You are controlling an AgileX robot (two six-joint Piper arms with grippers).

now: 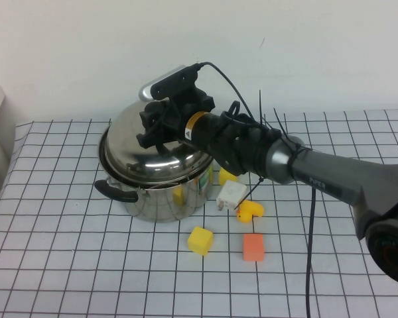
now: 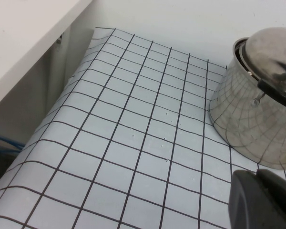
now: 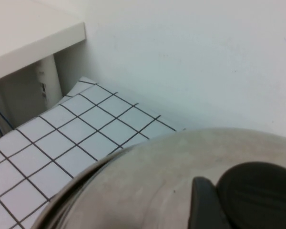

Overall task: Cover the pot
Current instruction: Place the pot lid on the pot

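The shiny steel pot with black loop handles stands at the middle left of the checked table. The domed steel lid lies tilted on its rim, raised at the back. My right gripper reaches in from the right and is shut on the lid's black knob; one finger shows beside the knob. The left wrist view shows the pot and the lid from the side. My left gripper is shut and empty, well above the table in front of the pot, outside the high view.
Small blocks lie right of and in front of the pot: a yellow one, an orange one, a white one, a yellow piece and another yellow one. A white shelf borders the table's left side.
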